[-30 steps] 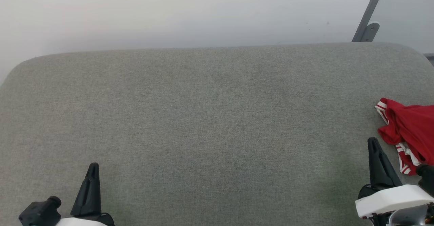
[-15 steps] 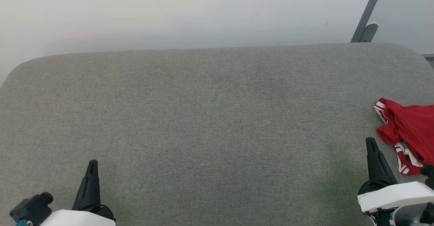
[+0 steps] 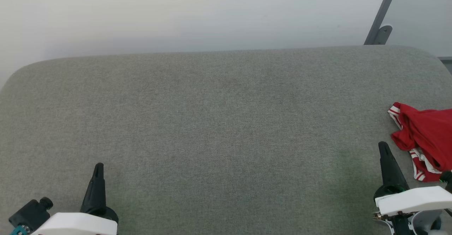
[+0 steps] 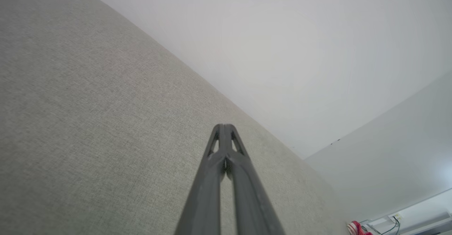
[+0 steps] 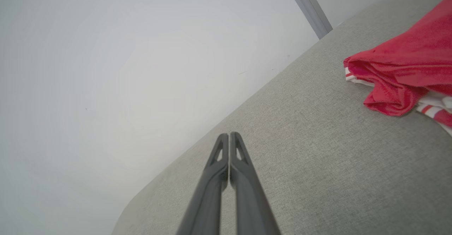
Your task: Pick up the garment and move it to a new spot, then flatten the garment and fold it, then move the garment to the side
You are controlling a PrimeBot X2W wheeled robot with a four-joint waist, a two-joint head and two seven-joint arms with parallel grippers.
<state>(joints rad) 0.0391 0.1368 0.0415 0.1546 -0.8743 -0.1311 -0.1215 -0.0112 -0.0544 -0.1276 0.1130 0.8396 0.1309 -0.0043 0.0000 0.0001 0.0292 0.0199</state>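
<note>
At your 7 o'clock, the left gripper [image 3: 98, 167] hangs over the grey cushion [image 3: 226, 122], fingers pressed together and holding nothing. At 4 o'clock, the right gripper [image 3: 382, 146] is likewise pinched closed and empty. The garment [image 3: 425, 136] lies crumpled at 3 o'clock, near that gripper but not touching it.

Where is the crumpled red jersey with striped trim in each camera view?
Head view: red fabric jersey with red-and-white striped trim, right edge, mid-height.
Left wrist view: the jersey, tiny, bottom right.
Right wrist view: the jersey, upper right.
Shared landmark: grey woven fabric surface beneath it.
</note>
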